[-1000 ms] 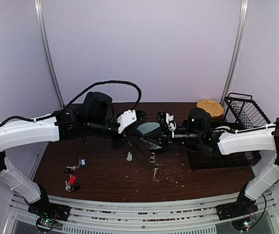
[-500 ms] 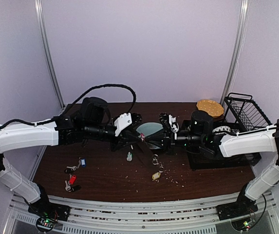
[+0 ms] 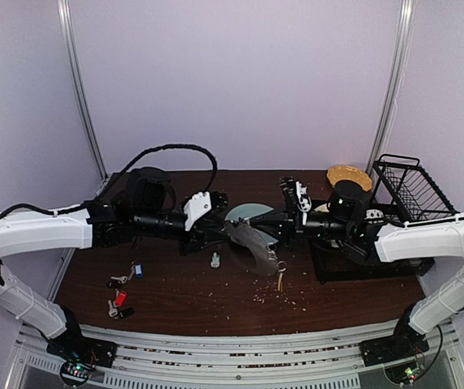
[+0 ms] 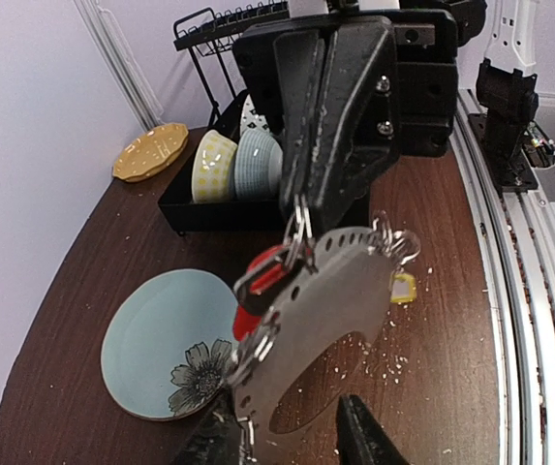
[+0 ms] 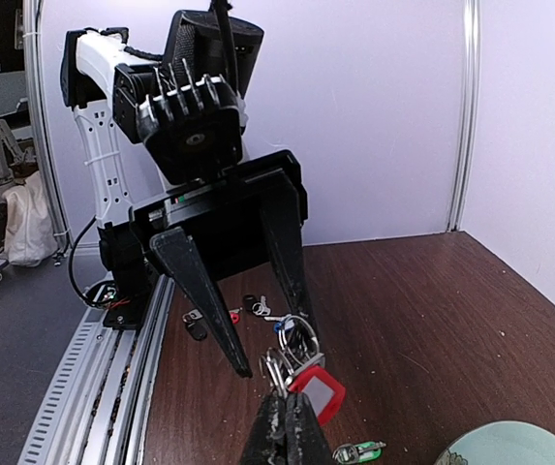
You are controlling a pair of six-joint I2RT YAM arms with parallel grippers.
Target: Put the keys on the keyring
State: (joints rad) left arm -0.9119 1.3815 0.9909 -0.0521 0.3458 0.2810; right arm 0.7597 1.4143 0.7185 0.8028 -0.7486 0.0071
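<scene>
The keyring point(image 3: 252, 241), a flat grey metal loop, hangs tilted in the air between both grippers; it also shows in the left wrist view point(image 4: 340, 291). My right gripper point(image 3: 280, 233) is shut on its upper edge among small split rings point(image 5: 285, 407). A red-tagged key point(image 5: 318, 392) and a yellow-tagged key point(image 3: 280, 280) hang from it. My left gripper point(image 3: 214, 235) is open, its fingers point(image 4: 364, 436) either side of the loop's lower end. Blue-tagged point(image 3: 137, 270) and red-tagged point(image 3: 120, 298) keys lie on the table at the left. A green-tagged key point(image 5: 359, 450) lies on the table left of the ring.
A pale green plate point(image 3: 246, 212) lies behind the ring. A tiny clear bottle point(image 3: 214, 259) stands in front of it. A black dish rack point(image 3: 410, 190) with bowls point(image 4: 238, 160) and a yellow plate point(image 3: 349, 174) are at the back right. Crumbs dot the table.
The keyring has risen and shifted right with my right gripper. The yellow-tagged key still hangs from it. My left arm drew back to the left.
</scene>
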